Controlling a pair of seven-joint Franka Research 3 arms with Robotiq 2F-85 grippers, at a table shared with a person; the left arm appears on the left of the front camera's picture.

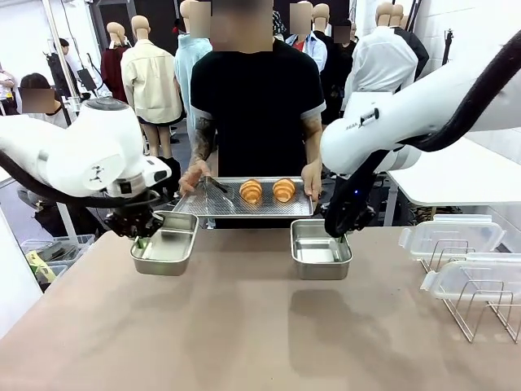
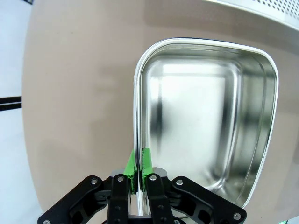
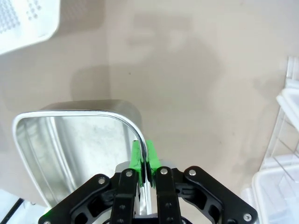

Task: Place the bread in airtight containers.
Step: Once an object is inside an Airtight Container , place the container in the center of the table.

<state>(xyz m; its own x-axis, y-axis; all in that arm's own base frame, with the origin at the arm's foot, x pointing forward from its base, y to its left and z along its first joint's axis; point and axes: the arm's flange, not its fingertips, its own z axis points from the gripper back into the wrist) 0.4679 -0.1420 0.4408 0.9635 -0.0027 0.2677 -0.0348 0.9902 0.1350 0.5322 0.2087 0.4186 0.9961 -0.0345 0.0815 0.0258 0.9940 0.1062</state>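
Across the table (image 1: pixel 244 326), a person (image 1: pixel 256 106) holds a tray (image 1: pixel 232 205) by both ends. Two rolls (image 1: pixel 251 191) (image 1: pixel 283 190) lie side by side on it, with tongs (image 1: pixel 213 191) just to their left. Nearer the robot, the left tub (image 1: pixel 167 244) and right tub (image 1: pixel 319 251) hang apart above the table. The left gripper (image 1: pixel 142 242) pinches the left tub's outer rim, and the right gripper (image 1: pixel 340 235) pinches the right tub's rim at its far right corner. Clear lids (image 1: pixel 452 235) rest on wire racks (image 1: pixel 480 314) at the right.

From the left wrist, the left gripper (image 2: pixel 140 164) has its green pads pressed on either side of the left tub's (image 2: pixel 201 116) rim. The tray's (image 2: pixel 261 9) edge shows beyond the tub.

From the right wrist, the right gripper (image 3: pixel 144 157) clamps the right tub's (image 3: pixel 70 140) rim just past a rounded corner. The tray (image 3: pixel 23 18) and the lids (image 3: pixel 289 100) show at the edges of the view.
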